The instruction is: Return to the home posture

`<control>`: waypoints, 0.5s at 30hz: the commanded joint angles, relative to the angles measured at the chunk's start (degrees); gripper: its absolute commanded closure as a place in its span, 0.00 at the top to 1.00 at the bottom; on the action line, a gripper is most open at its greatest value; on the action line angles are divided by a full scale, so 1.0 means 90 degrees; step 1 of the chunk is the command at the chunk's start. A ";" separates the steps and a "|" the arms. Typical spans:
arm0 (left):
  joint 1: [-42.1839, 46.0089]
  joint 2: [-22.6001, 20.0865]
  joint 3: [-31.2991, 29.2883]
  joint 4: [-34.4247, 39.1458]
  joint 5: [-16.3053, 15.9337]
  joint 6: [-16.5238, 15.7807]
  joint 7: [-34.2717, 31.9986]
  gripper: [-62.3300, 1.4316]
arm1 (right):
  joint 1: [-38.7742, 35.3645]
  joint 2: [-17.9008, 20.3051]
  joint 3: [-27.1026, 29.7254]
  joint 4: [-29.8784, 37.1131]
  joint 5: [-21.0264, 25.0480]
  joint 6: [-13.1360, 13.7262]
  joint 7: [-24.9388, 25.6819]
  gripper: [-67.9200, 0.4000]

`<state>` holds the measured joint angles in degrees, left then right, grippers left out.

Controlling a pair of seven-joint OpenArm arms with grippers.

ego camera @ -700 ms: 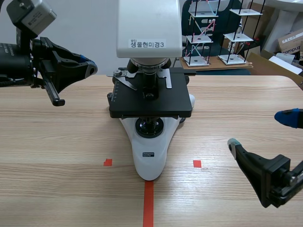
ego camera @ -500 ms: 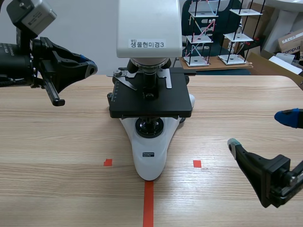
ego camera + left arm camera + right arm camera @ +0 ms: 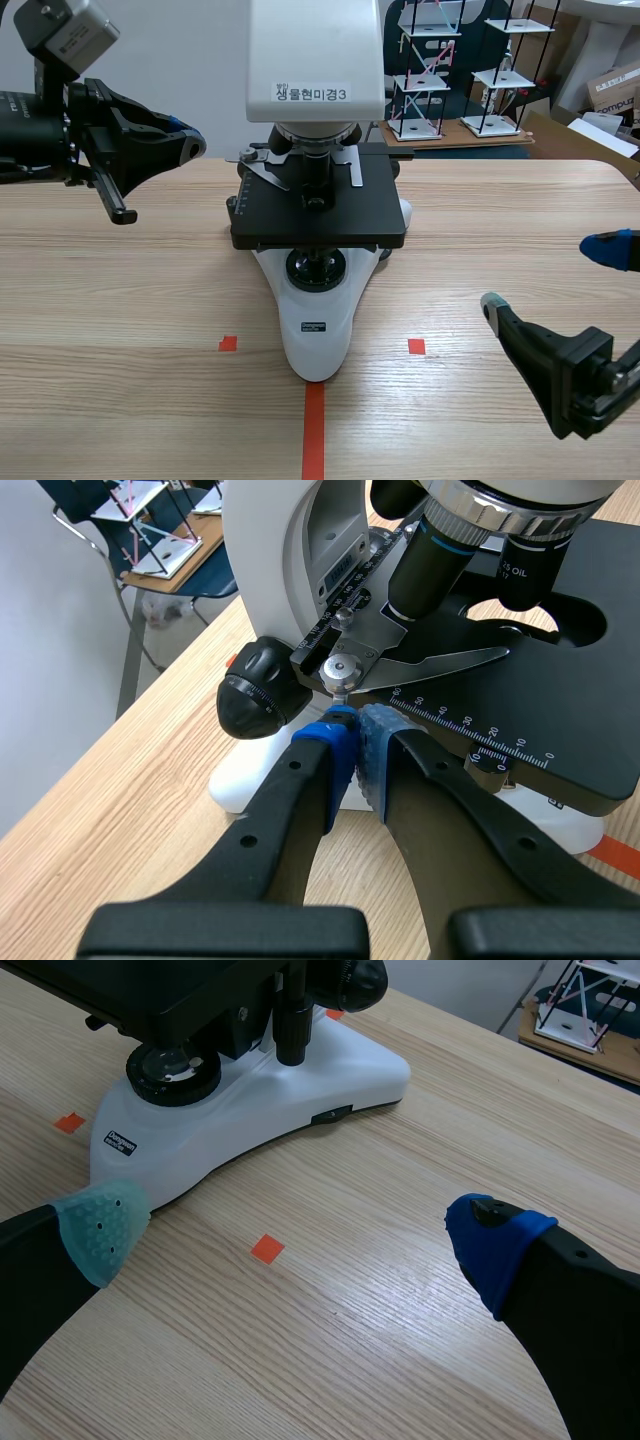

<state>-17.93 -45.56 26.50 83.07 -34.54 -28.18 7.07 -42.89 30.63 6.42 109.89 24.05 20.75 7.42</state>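
Note:
A white microscope (image 3: pixel 315 95) with a black stage (image 3: pixel 320 208) stands in the middle of the table. My left gripper (image 3: pixel 190 142) hangs raised to the left of the stage, shut with nothing held. In the left wrist view its blue pads (image 3: pixel 358 748) meet just short of the stage's clip screw (image 3: pixel 341 670) and the black focus knob (image 3: pixel 255 688). My right gripper (image 3: pixel 550 275) sits low at the table's right, open and empty. In the right wrist view its fingertips (image 3: pixel 102 1228) stand wide apart over bare wood, with the microscope's base (image 3: pixel 250 1100) ahead of it.
Orange-red tape marks (image 3: pixel 314 425) lie at the table's front. Behind the table stand white wire-frame racks (image 3: pixel 428 70) on a board and cardboard boxes (image 3: pixel 612 95) at the far right. The table's right edge (image 3: pixel 615 170) is near the right arm.

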 commanded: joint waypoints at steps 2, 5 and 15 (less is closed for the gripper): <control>-0.0036 0.0034 -0.0039 0.0053 -0.0041 0.0012 -0.0090 0.05 | 0.0005 0.0032 0.0083 0.0036 0.0070 0.0000 0.0092 0.98; -0.0017 0.0032 -0.0039 0.0053 -0.0044 0.0017 -0.0097 0.05 | 0.0005 0.0032 0.0083 0.0036 0.0070 0.0000 0.0092 0.98; 0.1409 -0.0301 -0.0984 0.0279 -0.0041 0.0017 -0.0809 0.05 | 0.0005 0.0032 0.0083 0.0036 0.0070 0.0000 0.0092 0.98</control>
<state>-6.61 -47.27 20.18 83.74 -34.52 -28.18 1.17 -42.89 30.63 6.42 109.89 24.08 20.75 7.42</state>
